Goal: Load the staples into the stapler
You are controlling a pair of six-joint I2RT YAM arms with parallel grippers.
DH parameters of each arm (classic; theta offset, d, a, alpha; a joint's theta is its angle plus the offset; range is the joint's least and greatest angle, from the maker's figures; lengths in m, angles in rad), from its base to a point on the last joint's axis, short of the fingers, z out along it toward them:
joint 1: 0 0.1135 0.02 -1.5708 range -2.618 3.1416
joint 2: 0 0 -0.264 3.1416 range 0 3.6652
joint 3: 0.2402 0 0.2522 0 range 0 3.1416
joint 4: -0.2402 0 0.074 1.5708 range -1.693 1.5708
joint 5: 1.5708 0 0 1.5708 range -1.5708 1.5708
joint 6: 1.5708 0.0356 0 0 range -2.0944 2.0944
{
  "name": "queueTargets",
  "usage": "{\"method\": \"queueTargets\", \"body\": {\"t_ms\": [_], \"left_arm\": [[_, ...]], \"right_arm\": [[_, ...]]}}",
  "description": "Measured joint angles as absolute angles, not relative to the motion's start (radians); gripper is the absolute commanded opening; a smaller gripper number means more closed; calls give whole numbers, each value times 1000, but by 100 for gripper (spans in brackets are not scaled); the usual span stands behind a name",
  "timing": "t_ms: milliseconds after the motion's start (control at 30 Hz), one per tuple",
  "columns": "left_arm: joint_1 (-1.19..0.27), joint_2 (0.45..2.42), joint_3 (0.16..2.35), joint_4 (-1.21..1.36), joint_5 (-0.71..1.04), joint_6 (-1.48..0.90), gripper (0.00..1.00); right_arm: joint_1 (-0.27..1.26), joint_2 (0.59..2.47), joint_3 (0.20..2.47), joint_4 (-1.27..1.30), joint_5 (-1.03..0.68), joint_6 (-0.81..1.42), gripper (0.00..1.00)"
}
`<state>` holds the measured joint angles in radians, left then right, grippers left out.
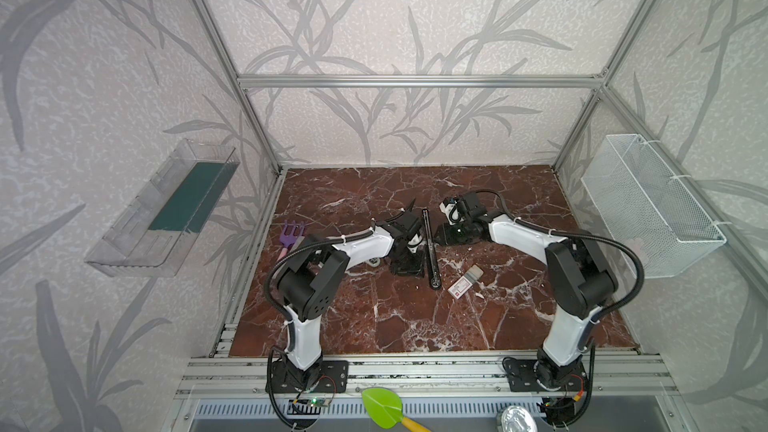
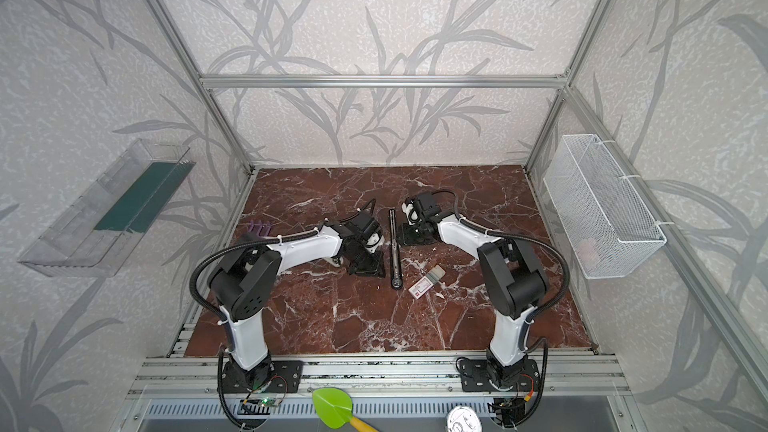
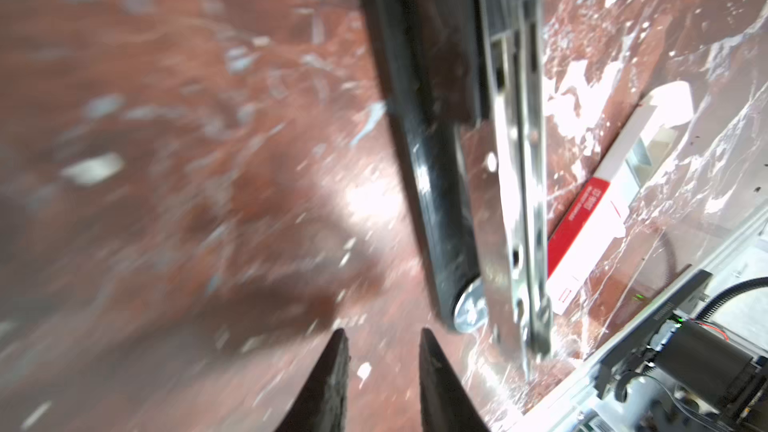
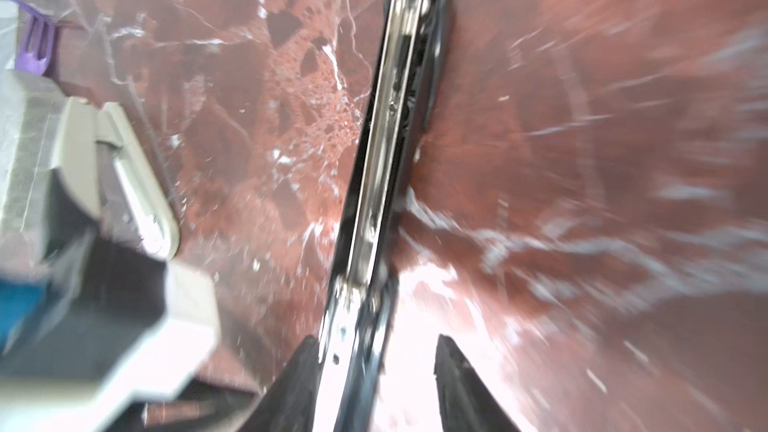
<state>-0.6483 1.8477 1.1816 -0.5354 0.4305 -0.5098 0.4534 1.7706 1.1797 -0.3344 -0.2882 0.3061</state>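
Note:
A long black stapler lies opened flat on the marble table, its metal rail bare. The staples, a small white box with a red label and its tray slid partly out, lie just right of the stapler's near end. My left gripper hovers left of the stapler, open, nothing between its fingers. My right gripper is open astride the stapler; one finger is against it and a gap shows on the other side.
A purple toy rake lies at the table's left edge. A clear bin hangs on the left wall and a white wire basket on the right. A green trowel lies below the front rail.

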Motion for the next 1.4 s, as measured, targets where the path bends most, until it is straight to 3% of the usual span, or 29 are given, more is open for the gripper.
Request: {"method": "queueTargets", "body": {"t_ms": [300, 700, 833, 1033, 1400], "left_arm": [[-612, 1632, 1069, -462, 357, -565, 44], [-584, 1600, 1023, -353, 387, -610, 44], [-579, 1591, 1002, -342, 389, -623, 44], [-571, 1589, 986, -331, 395, -630, 43], [-555, 1587, 963, -306, 412, -641, 43]], "right_arm": [[381, 1519, 978, -496, -170, 229, 28], [381, 1548, 906, -555, -161, 191, 22], [381, 1580, 906, -561, -167, 184, 27], [381, 1610, 916, -580, -175, 182, 26], [381, 1660, 944, -610, -175, 178, 18]]}}
